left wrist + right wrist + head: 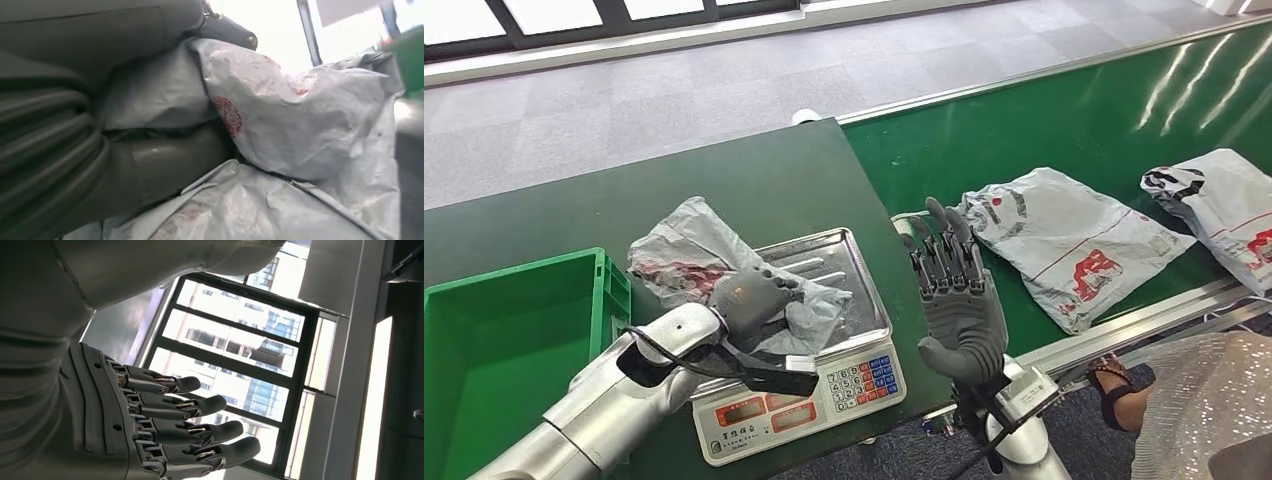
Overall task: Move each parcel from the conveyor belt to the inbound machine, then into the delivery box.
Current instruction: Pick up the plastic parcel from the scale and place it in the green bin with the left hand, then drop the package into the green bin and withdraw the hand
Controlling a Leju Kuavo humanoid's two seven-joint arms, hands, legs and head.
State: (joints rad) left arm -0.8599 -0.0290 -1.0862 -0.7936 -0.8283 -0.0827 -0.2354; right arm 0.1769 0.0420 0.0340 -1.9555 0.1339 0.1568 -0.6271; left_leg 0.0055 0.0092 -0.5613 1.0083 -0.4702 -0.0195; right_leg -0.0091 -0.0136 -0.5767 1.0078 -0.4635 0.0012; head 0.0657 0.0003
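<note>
On the scale point(844, 262) near the counter's point(754, 180) front edge lies a crumpled grey parcel point(686, 250), clamped in the left hand point(754, 296). Beside the scale, the right hand point(954, 300) is raised, fingers apart, empty. Two more parcels point(1064, 235) lie on the conveyor belt point(1064, 120).

Bare belt point(1064, 130) behind two parcels point(1064, 240) (both lying flat); scale point(824, 385) crowds the table's front edge
</note>
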